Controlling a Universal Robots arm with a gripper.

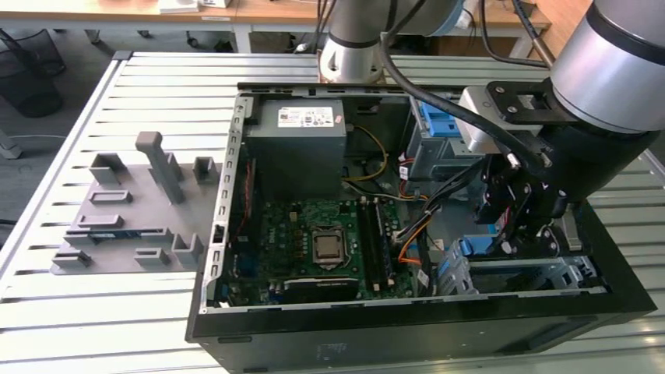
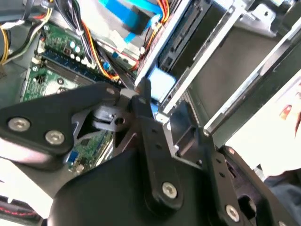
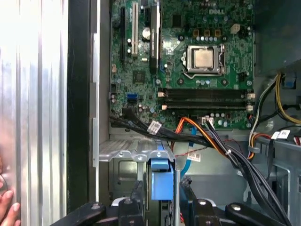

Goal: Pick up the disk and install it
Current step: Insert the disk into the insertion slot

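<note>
So the open PC case (image 1: 416, 312) is lying on its side on the slatted metal counter (image 1: 62, 156), and it's pretty cramped in there. The motherboard (image 1: 311, 241) with the uncovered CPU in its socket (image 3: 203, 58) sits in the middle, and the grey power-supply box (image 1: 299, 148) is at the far end. A bunch of orange, yellow and black cables (image 3: 221, 146) run across the space between the board and the drive cage, right next to where the arm is working. On the exterior view's left, outside the case, there's a grey fixture with upright posts and slots (image 1: 130, 210). A person's fingertips (image 3: 9, 207) peek in at the edge of the first wrist view.

The end effector (image 1: 519, 226) is down inside the case at the metal drive cage (image 3: 131, 153), on the exterior view's right. In the first wrist view its two black fingers (image 3: 136, 197) sit on either side of the disk (image 3: 161, 181), not yet closed on it by the blue bracket. The disk is on edge in the cage slot, just below the cage's cross bar. Its narrow side faces the camera and its long axis seems to run down into the bay, though most of it is hidden, so I can't be totally sure.
</note>
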